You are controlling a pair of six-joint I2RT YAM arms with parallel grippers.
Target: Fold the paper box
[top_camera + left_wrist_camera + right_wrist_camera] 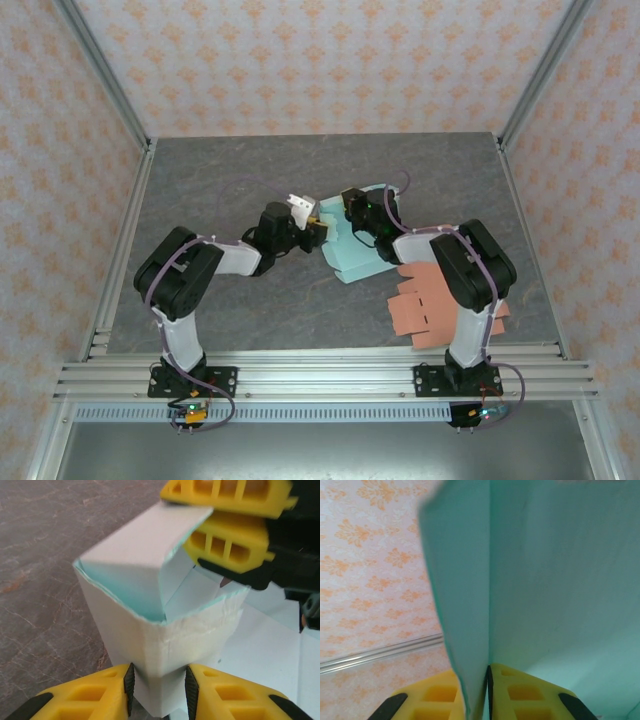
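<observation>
On the counter [200,190], the half-folded teal box [355,255] is gripped from two sides. Your left end effector [157,682] is closed narrowly on its lower corner; the right end effector [475,675] pinches a thin flap [145,545]. Pull unevenly and that flap could tear or slip free.

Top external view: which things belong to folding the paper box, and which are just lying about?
In the job: paper box, mint green, half formed; left gripper and right gripper, both pinching its panels.
Lying about: flat pink card blank, untouched on the table.
</observation>
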